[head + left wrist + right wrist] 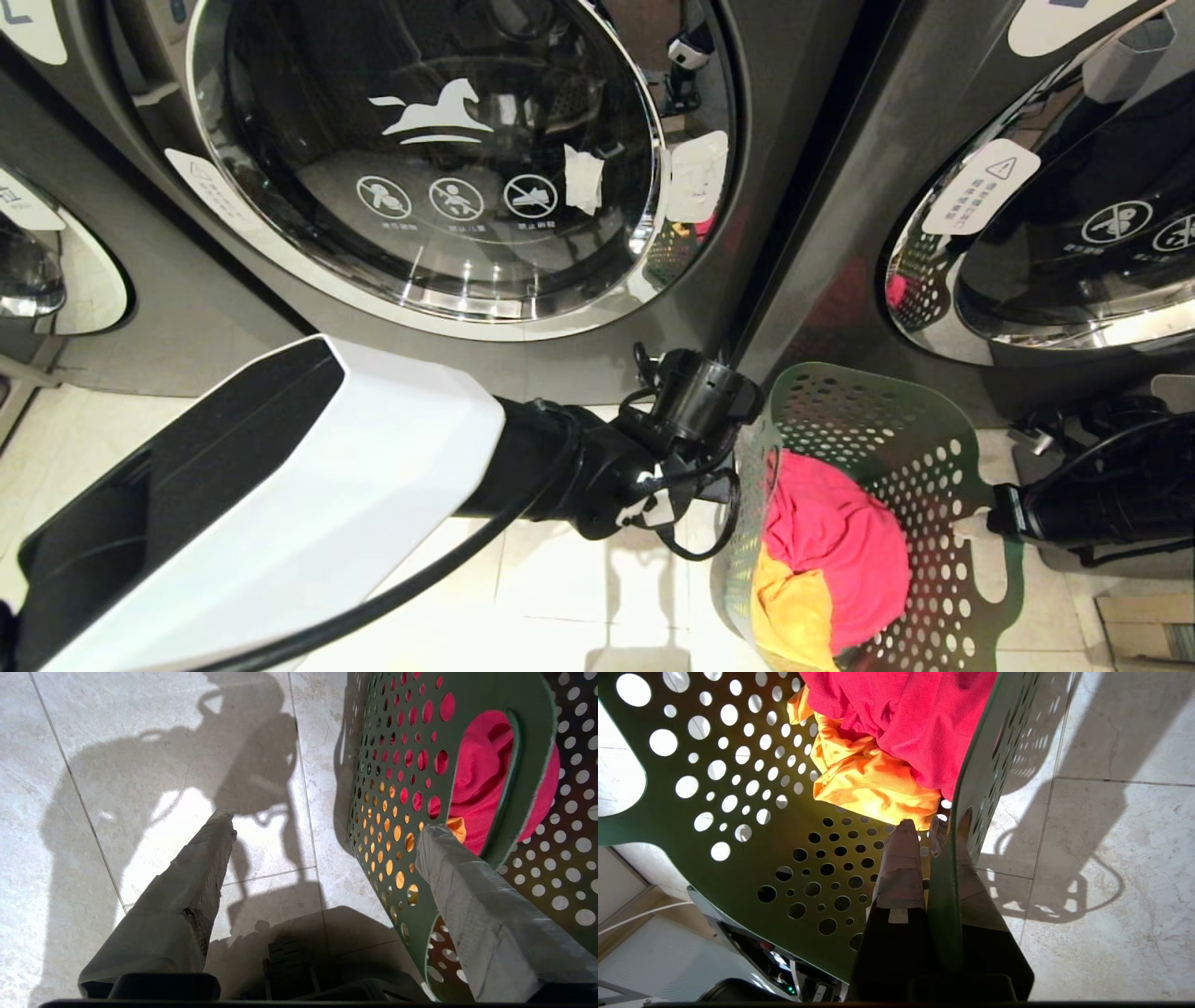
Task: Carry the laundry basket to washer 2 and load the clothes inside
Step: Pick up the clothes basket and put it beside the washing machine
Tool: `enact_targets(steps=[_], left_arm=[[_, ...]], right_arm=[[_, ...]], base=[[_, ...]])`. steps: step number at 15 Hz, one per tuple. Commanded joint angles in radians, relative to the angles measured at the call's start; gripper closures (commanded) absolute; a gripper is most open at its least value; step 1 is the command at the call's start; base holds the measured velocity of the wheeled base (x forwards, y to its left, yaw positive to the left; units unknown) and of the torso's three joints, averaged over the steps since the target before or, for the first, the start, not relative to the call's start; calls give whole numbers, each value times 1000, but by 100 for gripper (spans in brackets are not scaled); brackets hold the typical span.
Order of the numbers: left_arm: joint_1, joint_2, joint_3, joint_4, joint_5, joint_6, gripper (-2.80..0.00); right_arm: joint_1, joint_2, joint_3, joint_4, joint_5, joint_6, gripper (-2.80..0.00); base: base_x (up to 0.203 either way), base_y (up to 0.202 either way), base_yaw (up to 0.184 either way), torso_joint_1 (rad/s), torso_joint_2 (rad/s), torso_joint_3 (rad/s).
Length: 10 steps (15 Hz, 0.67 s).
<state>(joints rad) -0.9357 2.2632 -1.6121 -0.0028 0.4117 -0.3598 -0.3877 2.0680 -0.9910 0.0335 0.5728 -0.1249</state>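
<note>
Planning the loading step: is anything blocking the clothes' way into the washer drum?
Yes. The washer's round glass door is closed. The clothes lie in the laundry basket on the floor, whose wall the right gripper pinches.

Washer door glass (425,159): white horse logo (431,114), three round prohibition signs (456,198) below, captions too small to read. Neighbouring washer's label (980,186): warning triangle, probably Chinese text.

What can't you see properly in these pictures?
- Head view: the left claw, hidden behind its own black wrist.
- Head view: the dark grey washer's number label, cut off by the top edge.
- All views: the bottom of the green perforated plastic basket, covered by the pink garment and the yellow-orange garment.
</note>
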Motion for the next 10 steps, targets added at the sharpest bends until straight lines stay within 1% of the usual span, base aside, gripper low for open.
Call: enact_targets(steps=[1,5,10], left_arm=[[0,1,0,0,2,-2,-280],[-3,1,0,4,3,-11,-280],[-2,2,1,4,4,-19,-280]], right_arm=[[2,20,-13,2,4,-4,0],[19,92,-90,4,4,-55,0],[94,106,-127,5,8,-53,0]], base=[[0,0,0,0,0,0],[0,0,0,0,0,0],[0,0,0,0,0,0]])
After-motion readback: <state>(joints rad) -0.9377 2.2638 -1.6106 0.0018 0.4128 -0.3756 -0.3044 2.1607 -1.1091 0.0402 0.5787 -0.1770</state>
